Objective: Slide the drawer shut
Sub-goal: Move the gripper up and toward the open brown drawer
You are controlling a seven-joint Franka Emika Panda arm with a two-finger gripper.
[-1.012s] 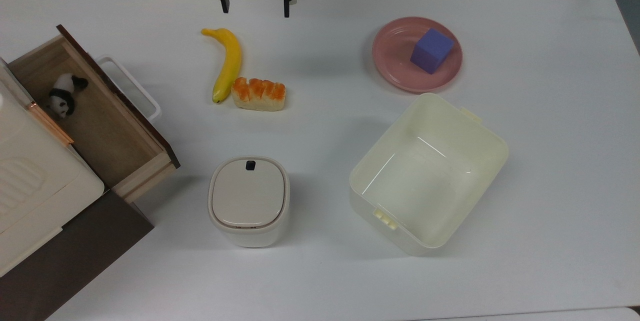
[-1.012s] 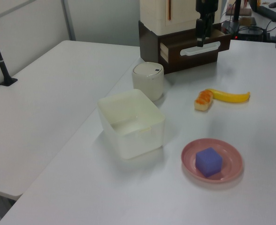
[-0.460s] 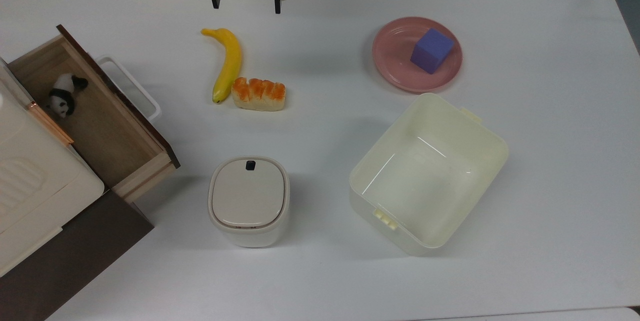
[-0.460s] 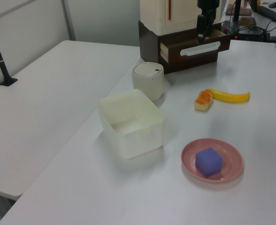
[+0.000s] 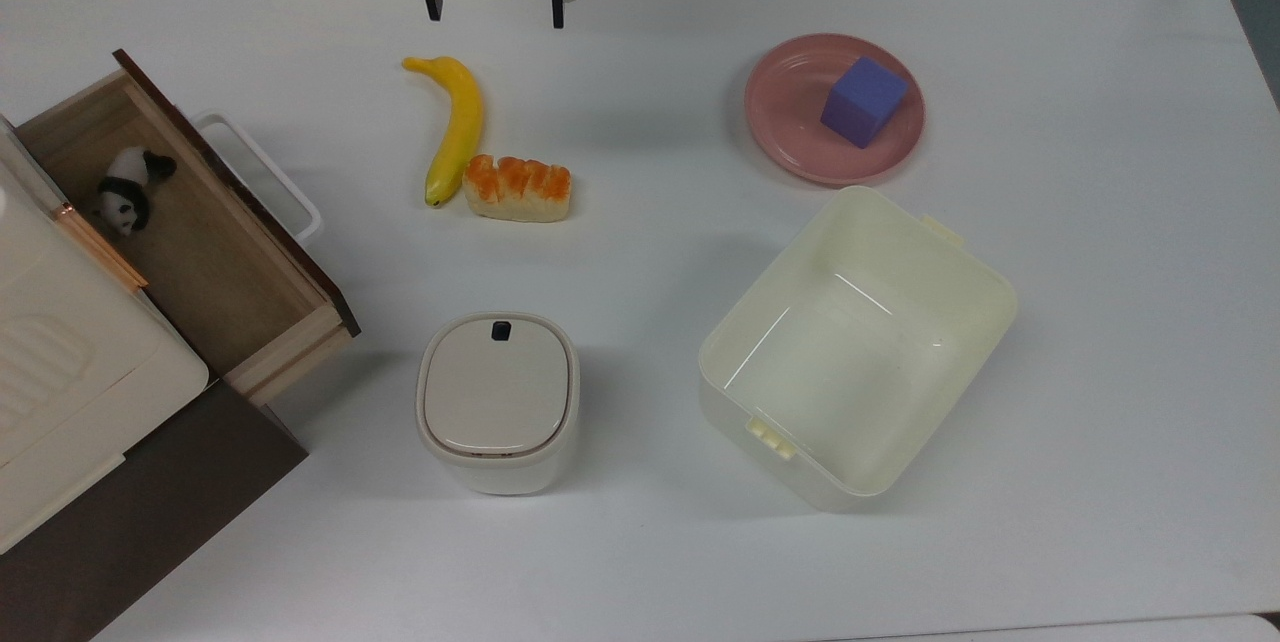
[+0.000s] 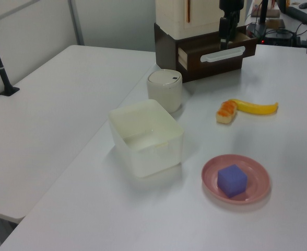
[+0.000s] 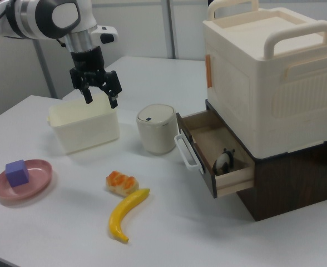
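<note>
drawer (image 5: 190,222): pulled well out of the dark cabinet at the top view's far left, so it's off to the top view's left of the jaws and lower in the frame. Little panda toy (image 5: 127,190) sitting inside.
handle (image 5: 268,174): white bar loop on the dark front panel, on the side of the drawer that faces the jaws. Nothing is touching it.
long axis: the front panel runs diagonally in the top view, so I'd guess the push has to go square into it, toward the top view's lower left, not straight across.
banana (image 5: 455,127): lies below the jaws in the top view, bread piece (image 5: 517,188) right beside it. Both sit off the straight line to the handle, I think.
jaws (image 5: 494,10): spread apart, holding nothing, hanging above the worktop (image 5: 640,542) at the top view's upper edge, well apart from the drawer.
right view: jaws (image 7: 99,97) up high at the right view's left, drawer (image 7: 216,158) open toward them.
</note>
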